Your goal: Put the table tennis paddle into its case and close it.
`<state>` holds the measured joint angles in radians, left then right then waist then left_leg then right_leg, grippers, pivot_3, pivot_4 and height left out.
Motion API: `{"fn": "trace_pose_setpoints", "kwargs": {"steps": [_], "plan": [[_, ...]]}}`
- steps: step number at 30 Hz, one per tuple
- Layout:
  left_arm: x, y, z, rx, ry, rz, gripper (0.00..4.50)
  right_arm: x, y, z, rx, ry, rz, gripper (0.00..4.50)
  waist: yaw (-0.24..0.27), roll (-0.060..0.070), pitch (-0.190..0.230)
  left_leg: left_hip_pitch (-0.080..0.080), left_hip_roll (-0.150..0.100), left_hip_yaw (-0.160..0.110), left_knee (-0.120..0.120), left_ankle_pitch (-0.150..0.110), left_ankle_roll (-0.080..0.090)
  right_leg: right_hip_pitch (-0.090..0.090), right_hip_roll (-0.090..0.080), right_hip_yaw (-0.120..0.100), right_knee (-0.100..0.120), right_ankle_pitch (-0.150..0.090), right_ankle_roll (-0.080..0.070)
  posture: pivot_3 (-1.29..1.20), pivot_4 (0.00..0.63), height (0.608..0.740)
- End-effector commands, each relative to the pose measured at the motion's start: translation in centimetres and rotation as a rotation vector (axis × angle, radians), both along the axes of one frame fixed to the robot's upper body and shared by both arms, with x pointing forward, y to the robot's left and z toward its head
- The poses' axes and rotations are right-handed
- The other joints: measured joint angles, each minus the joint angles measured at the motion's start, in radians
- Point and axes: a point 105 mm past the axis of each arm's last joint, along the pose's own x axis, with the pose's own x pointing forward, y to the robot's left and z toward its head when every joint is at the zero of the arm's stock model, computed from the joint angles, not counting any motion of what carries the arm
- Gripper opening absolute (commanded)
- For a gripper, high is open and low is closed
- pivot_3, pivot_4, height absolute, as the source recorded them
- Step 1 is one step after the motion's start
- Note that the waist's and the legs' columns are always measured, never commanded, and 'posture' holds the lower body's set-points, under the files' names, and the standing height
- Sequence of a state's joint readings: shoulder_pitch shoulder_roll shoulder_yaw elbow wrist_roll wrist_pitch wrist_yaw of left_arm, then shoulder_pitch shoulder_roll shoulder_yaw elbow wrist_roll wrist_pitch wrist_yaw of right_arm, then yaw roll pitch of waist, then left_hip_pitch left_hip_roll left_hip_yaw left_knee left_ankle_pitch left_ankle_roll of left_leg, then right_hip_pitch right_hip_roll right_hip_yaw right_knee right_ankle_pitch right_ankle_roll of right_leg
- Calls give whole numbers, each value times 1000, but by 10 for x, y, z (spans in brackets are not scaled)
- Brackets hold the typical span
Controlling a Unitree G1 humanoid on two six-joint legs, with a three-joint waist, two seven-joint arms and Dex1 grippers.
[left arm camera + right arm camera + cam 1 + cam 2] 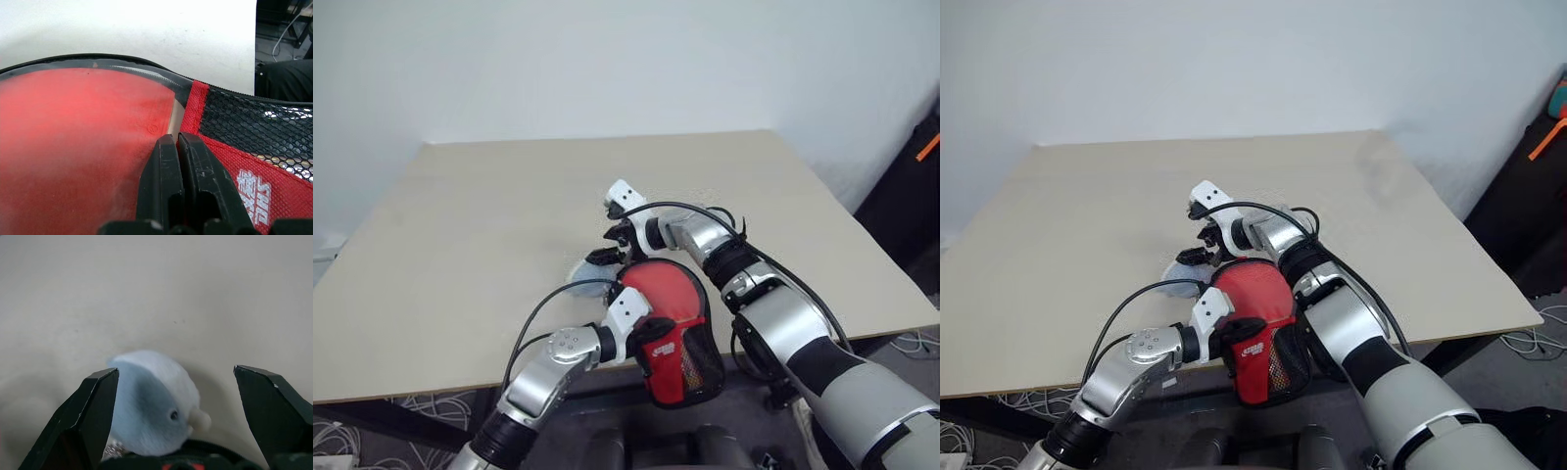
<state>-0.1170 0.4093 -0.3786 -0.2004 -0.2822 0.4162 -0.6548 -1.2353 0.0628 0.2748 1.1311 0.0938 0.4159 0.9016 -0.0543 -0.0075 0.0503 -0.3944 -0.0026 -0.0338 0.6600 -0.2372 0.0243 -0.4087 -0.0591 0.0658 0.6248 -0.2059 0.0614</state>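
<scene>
The case [690, 367] hangs over the table's near edge, and my left gripper [651, 335] is shut on it near the red patch with the white logo. Through its clear side I see the red face of the table tennis paddle [78, 147]; the handle is hidden. In the left wrist view the black fingers [161, 166] pinch the case where the clear panel meets the mesh. My right gripper [610, 245] stands open just beyond the case's round end. A pale blue plush charm [151, 406] lies on the table between its fingers, untouched.
The beige table [460, 215] stretches wide behind and to both sides of the arms. Its near edge runs right under the case. Dark equipment [911, 196] stands past the right edge, and cables [342, 436] lie on the floor.
</scene>
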Motion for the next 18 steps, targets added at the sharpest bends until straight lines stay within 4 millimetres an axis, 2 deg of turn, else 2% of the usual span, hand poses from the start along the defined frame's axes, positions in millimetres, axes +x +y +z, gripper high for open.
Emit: {"fn": "trace_pose_setpoints", "kwargs": {"steps": [1, 9, 18], "plan": [[-5, 0, 1, 12, -6, -14, 69, 2, 8, 9, 8, -59, 9, 4074, -2, 1, 0, 0, 0, 0, 0, 0, 0, 0, 0, 0, 0, 0, 0, 0, 0, 740], [-4, 3, 0, 20, -2, -4, 69, -5, 11, -9, -36, -44, 28, 4074, -4, 2, 0, 0, 3, -1, 0, 0, -1, 0, 4, 1, 0, 0, 0, 0, 0, 740], [-2, 3, -3, 23, 4, -1, 69, -19, 8, -21, -94, -32, 166, 4074, -4, 4, -1, 1, 3, -1, 0, 0, -1, 0, 4, 1, 0, 0, 0, 0, 0, 740]]}}
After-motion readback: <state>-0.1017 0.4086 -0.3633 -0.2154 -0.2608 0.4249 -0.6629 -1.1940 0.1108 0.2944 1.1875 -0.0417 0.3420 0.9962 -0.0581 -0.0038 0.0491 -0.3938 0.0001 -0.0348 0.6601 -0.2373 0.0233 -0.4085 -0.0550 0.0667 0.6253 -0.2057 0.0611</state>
